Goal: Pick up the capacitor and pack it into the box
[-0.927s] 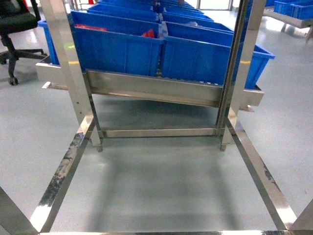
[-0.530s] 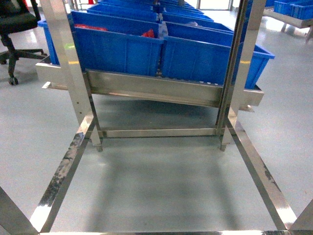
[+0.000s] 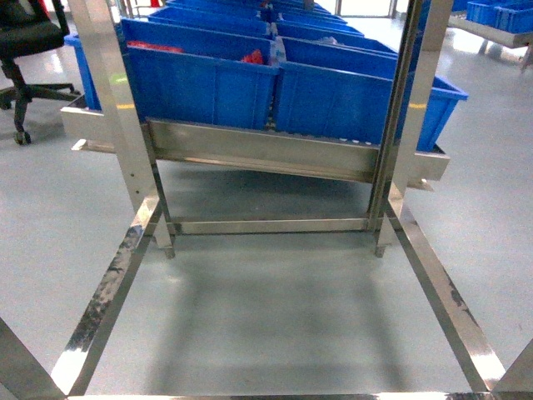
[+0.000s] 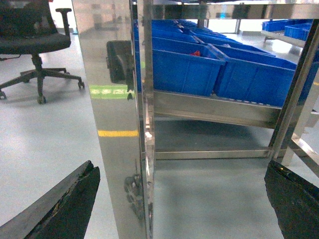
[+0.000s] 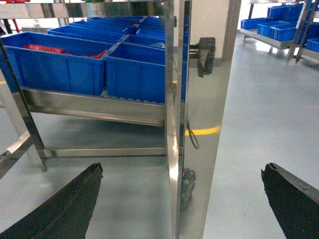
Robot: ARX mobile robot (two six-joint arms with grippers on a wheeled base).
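No capacitor shows in any view. In the left wrist view my left gripper (image 4: 182, 169) is open, its dark fingers (image 4: 65, 209) spread wide to either side of a shiny steel post (image 4: 119, 124), with nothing held. My right gripper (image 5: 183, 168) is likewise open in the right wrist view, its fingers (image 5: 291, 199) far apart on both sides of another steel post (image 5: 197, 124), holding nothing. Neither gripper appears in the head view.
A steel rack frame (image 3: 266, 154) stands ahead, carrying rows of blue plastic bins (image 3: 208, 83); one bin holds red items (image 3: 252, 57). Steel floor rails (image 3: 108, 292) run along both sides over grey floor. A black office chair (image 3: 25, 42) stands at the far left.
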